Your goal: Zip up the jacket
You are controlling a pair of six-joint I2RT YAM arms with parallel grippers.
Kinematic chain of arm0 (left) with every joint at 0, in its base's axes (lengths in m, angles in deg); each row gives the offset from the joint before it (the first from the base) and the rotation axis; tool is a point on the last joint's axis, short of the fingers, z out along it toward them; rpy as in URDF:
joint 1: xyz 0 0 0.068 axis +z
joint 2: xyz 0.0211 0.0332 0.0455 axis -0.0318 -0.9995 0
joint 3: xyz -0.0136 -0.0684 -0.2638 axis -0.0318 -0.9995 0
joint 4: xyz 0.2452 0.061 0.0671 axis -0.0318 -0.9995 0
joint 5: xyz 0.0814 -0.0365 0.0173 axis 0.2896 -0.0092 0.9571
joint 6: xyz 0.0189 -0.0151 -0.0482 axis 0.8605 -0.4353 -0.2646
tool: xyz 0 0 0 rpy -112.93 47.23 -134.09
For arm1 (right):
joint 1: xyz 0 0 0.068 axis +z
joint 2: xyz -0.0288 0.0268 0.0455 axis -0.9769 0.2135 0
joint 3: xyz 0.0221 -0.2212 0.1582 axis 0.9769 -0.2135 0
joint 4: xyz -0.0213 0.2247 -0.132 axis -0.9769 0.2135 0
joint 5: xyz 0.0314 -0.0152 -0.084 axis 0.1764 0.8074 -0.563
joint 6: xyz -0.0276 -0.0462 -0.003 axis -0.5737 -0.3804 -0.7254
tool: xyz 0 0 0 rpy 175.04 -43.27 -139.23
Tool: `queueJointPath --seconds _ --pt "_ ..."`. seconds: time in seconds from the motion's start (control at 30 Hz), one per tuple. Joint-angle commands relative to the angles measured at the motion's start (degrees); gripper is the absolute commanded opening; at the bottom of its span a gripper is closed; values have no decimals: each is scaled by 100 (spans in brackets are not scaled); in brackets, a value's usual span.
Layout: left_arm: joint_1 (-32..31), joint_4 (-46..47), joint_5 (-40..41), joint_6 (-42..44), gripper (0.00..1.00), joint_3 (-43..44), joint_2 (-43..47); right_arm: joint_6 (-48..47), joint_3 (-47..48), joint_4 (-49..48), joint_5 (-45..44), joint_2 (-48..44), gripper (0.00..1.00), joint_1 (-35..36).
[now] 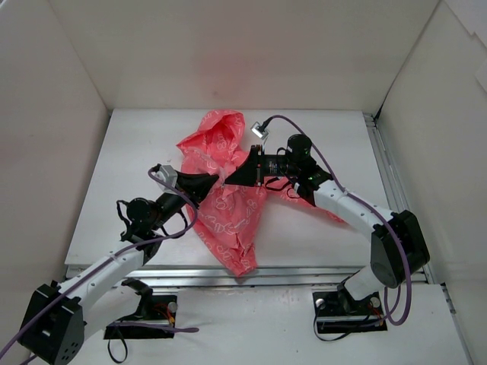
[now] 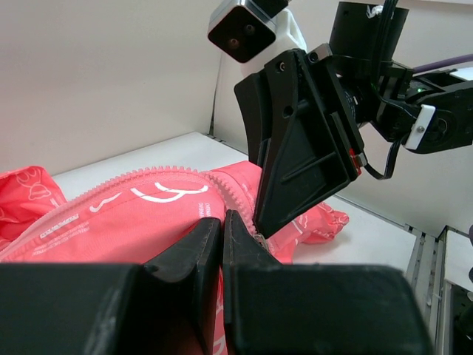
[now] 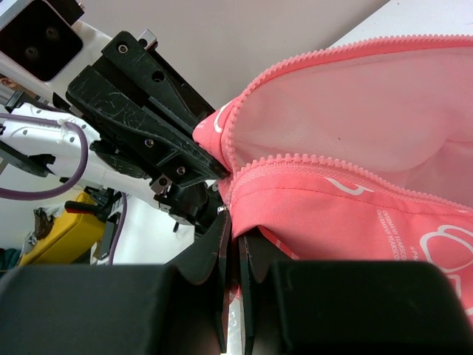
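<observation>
The coral-pink jacket with white print hangs bunched over the middle of the table, lifted where both grippers meet. My left gripper comes in from the left, its jaws shut on the fabric beside the zipper teeth. My right gripper comes from the right. In its wrist view the right gripper is shut on the jacket's edge, just under the point where the two zipper rows join. A small metal zipper piece shows between the two grippers' tips. The zipper stands open above that point, showing pale lining.
White walls enclose the table at the back and both sides. A metal rail runs along the right edge. The jacket's hood lies toward the back. The arm bases sit below the front edge. A yellow object lies off the table.
</observation>
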Motion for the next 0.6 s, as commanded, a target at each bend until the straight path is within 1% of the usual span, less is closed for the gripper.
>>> queueJointPath --seconds 0.0,0.57 --pt "-136 141 -320 183 0 267 143 95 342 -564 -135 -52 0 -17" --pt "-136 -26 -882 165 0 364 161 -115 237 -564 -197 -140 0 27"
